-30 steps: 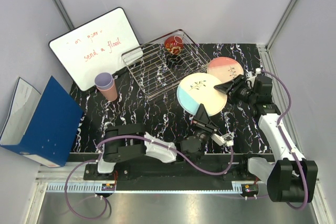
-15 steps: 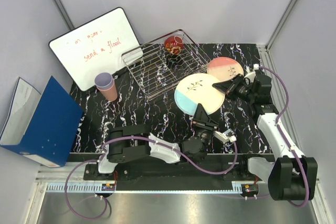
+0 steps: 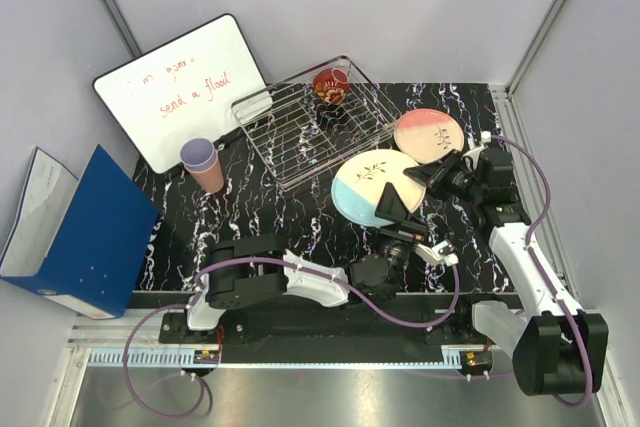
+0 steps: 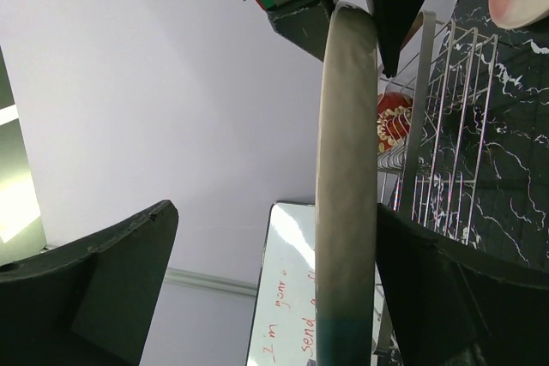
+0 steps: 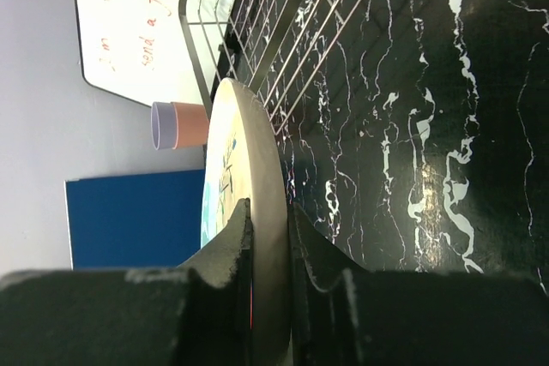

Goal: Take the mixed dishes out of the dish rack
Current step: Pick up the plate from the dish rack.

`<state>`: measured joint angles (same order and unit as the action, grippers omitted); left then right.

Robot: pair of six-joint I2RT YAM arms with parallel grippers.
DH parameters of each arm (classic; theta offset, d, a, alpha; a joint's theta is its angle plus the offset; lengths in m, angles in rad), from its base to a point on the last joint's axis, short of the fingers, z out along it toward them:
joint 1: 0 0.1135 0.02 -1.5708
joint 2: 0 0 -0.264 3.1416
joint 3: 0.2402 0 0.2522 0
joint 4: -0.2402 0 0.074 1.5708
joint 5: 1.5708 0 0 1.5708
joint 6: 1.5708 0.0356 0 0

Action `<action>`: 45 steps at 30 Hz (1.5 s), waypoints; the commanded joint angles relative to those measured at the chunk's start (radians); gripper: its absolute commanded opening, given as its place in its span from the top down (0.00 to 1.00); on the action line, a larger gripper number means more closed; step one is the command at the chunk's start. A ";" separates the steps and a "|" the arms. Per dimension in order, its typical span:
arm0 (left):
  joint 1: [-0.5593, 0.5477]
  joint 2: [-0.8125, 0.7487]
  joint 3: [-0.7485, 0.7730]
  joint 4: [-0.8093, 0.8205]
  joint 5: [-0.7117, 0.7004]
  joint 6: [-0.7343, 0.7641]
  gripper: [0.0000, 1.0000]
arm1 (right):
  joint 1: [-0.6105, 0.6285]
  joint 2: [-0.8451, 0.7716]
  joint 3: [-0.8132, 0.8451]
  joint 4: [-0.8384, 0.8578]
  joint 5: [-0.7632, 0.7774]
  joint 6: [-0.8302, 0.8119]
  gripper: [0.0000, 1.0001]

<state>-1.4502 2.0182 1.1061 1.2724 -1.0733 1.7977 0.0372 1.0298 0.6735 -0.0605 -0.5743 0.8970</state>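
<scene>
The light-blue/cream plate (image 3: 372, 185) hangs tilted over the table, right of the dish rack (image 3: 300, 137). My right gripper (image 3: 424, 175) is shut on its right rim; the right wrist view shows the plate (image 5: 254, 160) edge-on, clamped between both fingers (image 5: 268, 208). My left gripper (image 3: 392, 211) stands open around the plate's near rim (image 4: 346, 186), with one finger close beside it and the other far off. The red bowl (image 3: 330, 85) sits at the rack's far end. The pink/cream plate (image 3: 428, 132) lies on the table. The lavender cup sits nested in the salmon-pink cup (image 3: 205, 165), left of the rack.
A whiteboard (image 3: 185, 87) with red writing leans at the back left. A blue folder (image 3: 85, 232) stands off the table's left edge. The table (image 3: 270, 217) is black marbled, with grey walls around it.
My left gripper has opened and let go of the light-blue/cream plate. My right gripper has shut on its right rim. The plate has shifted slightly left and lower.
</scene>
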 commanded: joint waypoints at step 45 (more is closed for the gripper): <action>-0.001 -0.408 -0.149 0.395 -0.554 -0.135 0.01 | -0.384 0.194 0.166 -0.326 0.901 -0.013 1.00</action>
<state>-1.4429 1.5944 0.9054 1.2797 -1.4788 1.6527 -0.3336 1.1801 0.7921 -0.4286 0.2535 0.9031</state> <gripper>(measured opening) 0.987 0.191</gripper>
